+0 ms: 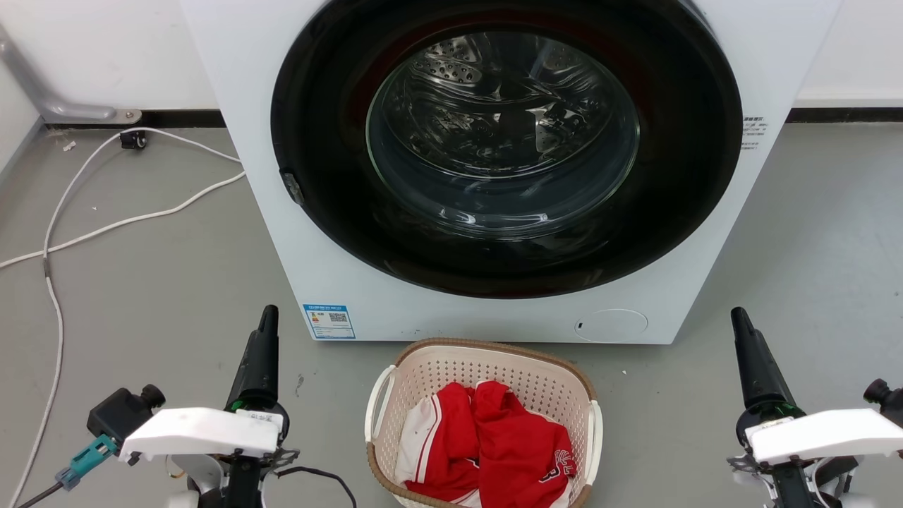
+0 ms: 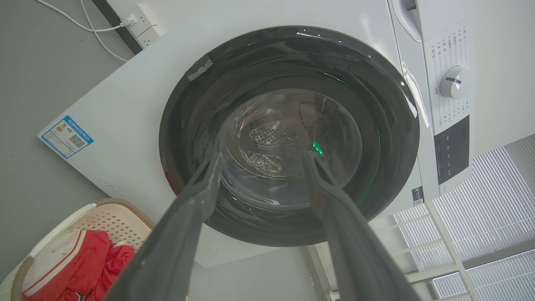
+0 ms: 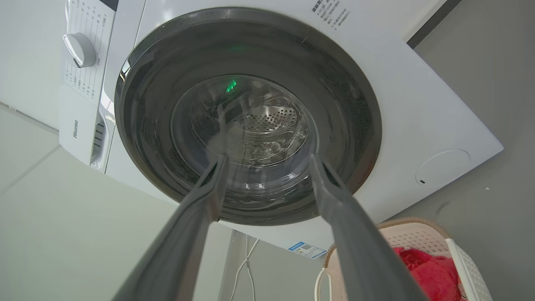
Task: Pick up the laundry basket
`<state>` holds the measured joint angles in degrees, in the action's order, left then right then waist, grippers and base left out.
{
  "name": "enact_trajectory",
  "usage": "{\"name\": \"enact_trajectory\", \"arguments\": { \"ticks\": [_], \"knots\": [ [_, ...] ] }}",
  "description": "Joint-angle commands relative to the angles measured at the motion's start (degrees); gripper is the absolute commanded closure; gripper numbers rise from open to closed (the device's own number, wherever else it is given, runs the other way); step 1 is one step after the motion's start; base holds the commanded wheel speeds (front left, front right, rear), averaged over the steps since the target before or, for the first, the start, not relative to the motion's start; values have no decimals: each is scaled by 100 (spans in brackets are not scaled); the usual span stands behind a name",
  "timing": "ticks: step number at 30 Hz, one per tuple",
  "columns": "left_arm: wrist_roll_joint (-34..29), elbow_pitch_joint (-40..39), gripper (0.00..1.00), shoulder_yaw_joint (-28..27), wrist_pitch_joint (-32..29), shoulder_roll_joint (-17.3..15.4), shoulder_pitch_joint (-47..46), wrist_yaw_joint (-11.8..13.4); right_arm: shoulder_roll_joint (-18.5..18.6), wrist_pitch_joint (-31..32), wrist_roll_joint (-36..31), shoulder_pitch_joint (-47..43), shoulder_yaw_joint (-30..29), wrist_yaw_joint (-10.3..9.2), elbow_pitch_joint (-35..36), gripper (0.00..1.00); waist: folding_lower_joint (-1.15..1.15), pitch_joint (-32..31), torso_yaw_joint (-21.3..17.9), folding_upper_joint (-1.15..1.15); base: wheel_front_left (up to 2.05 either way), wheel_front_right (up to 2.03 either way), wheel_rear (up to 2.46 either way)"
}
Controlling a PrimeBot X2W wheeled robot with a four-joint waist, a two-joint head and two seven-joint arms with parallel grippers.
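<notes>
Left hand at 7 o'clock, right hand at 5 o'clock: both released, fingers apart, empty. Laundry basket at 6 o'clock between them, on floor, red garment inside. Washing machine at 12 o'clock, just behind.

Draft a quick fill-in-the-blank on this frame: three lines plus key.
1. The clothing in the laundry basket is mostly ____ in colour.
2. The door of the washing machine is ____.
3. The left gripper and the right gripper are both ____, holding nothing.
Missing words: red; shut; open.
</notes>
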<state>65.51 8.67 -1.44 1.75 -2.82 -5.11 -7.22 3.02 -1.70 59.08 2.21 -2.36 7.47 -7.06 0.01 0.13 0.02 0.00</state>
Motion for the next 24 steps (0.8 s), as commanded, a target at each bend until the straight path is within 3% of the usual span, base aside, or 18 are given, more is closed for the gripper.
{"name": "enact_trajectory", "arguments": {
  "ticks": [1, 13, 24],
  "knots": [
    [-329, -118, 0, 38, 61, -22, -177, -20, 11, -76, -365, 42, 30, 2, 141, 0, 0, 0, -1, 0, 0, 0, 0],
    [-1749, -83, 0, 174, 297, -22, -228, -23, 7, -266, -1621, 58, 85, 2, 190, 0, 0, -20, 2, 0, 0, 0, 0],
    [-2638, -35, 0, 286, 476, -49, -278, -18, 3, -423, -2514, 78, 52, 2, 186, 0, 0, -22, -7, 0, 0, 0, 0]
  ]
}}
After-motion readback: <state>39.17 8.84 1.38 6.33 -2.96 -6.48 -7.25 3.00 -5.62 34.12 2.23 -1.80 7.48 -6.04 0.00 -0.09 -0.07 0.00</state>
